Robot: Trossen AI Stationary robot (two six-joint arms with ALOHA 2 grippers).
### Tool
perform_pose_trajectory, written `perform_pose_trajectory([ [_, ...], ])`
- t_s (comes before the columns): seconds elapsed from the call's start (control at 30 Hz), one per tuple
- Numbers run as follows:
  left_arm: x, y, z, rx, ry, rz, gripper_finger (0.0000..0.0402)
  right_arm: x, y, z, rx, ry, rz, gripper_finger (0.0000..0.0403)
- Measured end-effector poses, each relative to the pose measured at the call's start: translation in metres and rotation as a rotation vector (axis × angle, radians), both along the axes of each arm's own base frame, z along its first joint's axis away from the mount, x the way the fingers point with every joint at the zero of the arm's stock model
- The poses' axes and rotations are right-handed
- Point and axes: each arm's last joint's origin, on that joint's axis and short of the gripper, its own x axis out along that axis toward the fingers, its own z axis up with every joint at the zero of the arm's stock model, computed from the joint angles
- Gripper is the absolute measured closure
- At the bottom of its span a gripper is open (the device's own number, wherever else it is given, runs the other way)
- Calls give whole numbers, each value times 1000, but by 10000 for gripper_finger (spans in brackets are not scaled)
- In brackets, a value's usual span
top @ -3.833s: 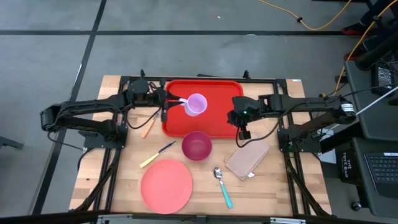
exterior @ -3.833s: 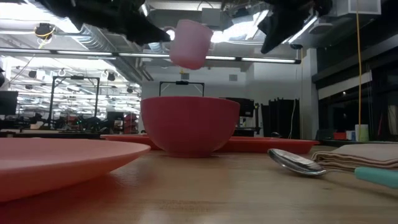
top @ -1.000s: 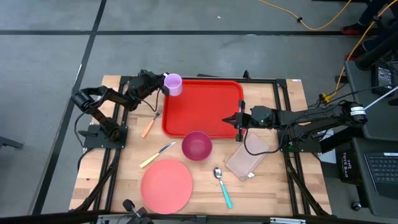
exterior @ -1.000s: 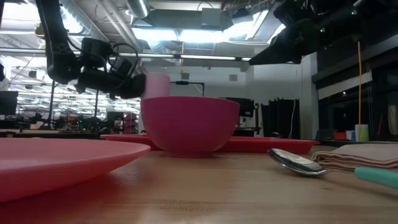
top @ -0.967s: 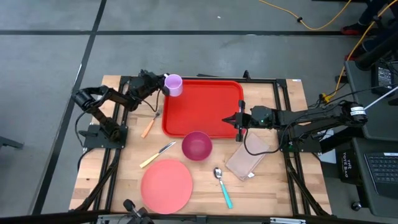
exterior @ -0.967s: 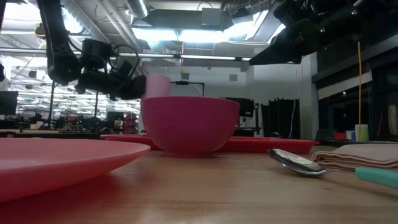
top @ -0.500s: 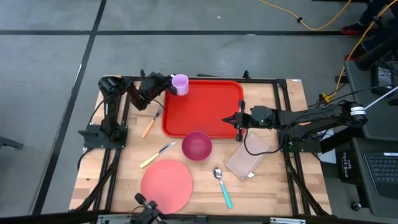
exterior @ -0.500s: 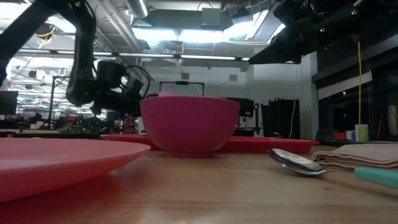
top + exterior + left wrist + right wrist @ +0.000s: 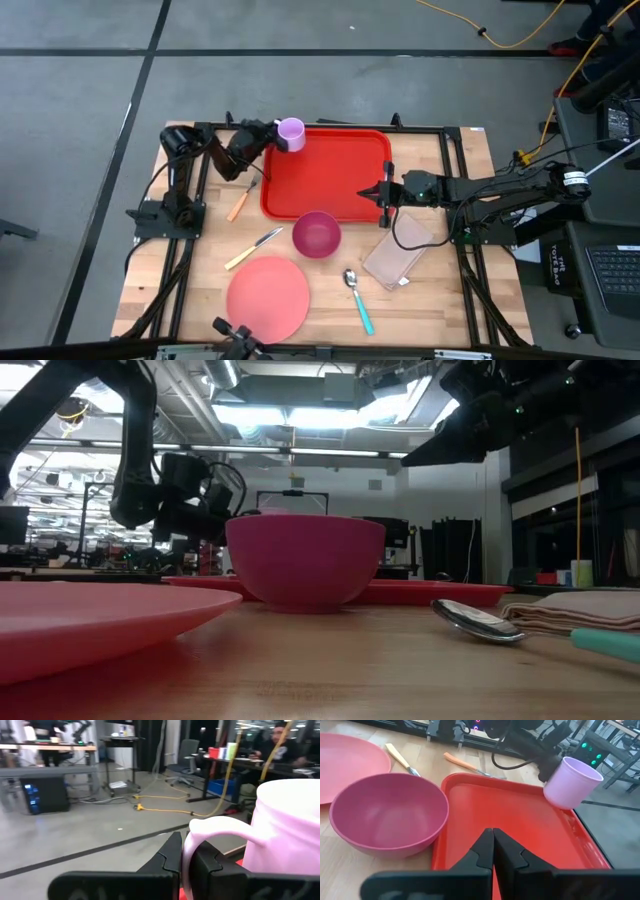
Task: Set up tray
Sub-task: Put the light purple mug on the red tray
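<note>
Red tray [image 9: 330, 170] flat on the wooden counter [image 9: 200, 280], toward twelve o'clock of centre in the high view, its floor bare. Left gripper [image 9: 268, 136] at the tray's ten-o'clock corner, closed on the handle of a pale lilac mug [image 9: 291, 133]; mug raised above that corner, tilted, mouth showing from overhead. Handle clearly pinched between the two dark fingers [image 9: 170, 857] in the left wrist view, mug body [image 9: 287, 830] filling the side of the picture. Right gripper [image 9: 382, 194] over the tray's three-o'clock rim, fingers pressed together, holding nothing; same closed fingers [image 9: 492, 851] above the red floor [image 9: 520, 830] in the right wrist view.

Magenta bowl [image 9: 317, 233] at the tray's six-o'clock edge, touching or just overlapping the rim. Salmon-pink plate [image 9: 268, 297] at seven o'clock of the bowl, apart from it. Yellow-handled knife [image 9: 252, 249] between plate and tray. Orange-handled fork [image 9: 240, 200] at nine o'clock of the tray. Teal-handled spoon [image 9: 358, 300] at five o'clock of the bowl. Folded tan napkin [image 9: 397, 257] below the right arm.
</note>
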Motion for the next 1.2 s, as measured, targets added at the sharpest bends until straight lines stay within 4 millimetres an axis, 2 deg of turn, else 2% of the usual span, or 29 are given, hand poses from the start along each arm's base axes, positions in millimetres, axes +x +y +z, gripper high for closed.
perform_pose_trajectory([
  [0.23,8,-13,-11,-65,91,118,396,0,0,0,2,4,0,396],
  [0.4,9,-16,-11,-55,108,172,397,0,0,0,6,3,-1,396],
  [1.2,15,-23,-6,-52,87,147,397,0,1,-1,15,12,14,396],
])
